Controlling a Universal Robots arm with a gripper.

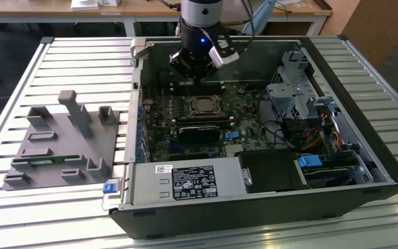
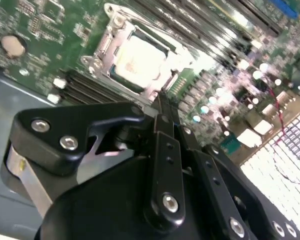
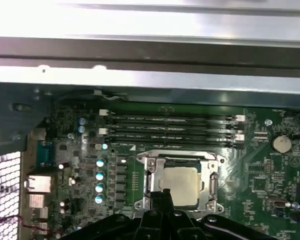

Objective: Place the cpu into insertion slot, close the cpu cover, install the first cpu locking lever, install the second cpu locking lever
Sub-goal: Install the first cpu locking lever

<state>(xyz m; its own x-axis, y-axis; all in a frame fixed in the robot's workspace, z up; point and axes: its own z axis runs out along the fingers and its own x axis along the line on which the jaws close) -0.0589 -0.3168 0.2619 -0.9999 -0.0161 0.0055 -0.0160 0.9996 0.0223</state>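
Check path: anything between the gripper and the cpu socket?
Nothing visible. The gripper sits at the socket edge; the cpu is in the insertion slot with the cpu cover framing it.

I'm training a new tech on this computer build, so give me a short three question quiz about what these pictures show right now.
1. True or false: the cpu already sits in the insertion slot on the green motherboard.
2. Multiple choice: in the exterior view, the grey fixture block lies where? A) inside the computer case B) on the slatted table, toward the exterior view's left of the case C) on top of the power supply
3. Fill in: in both wrist views, the gripper is at the edge of the silvery cpu ____ framing the chip.

Key: 1 true; 2 B; 3 cover.
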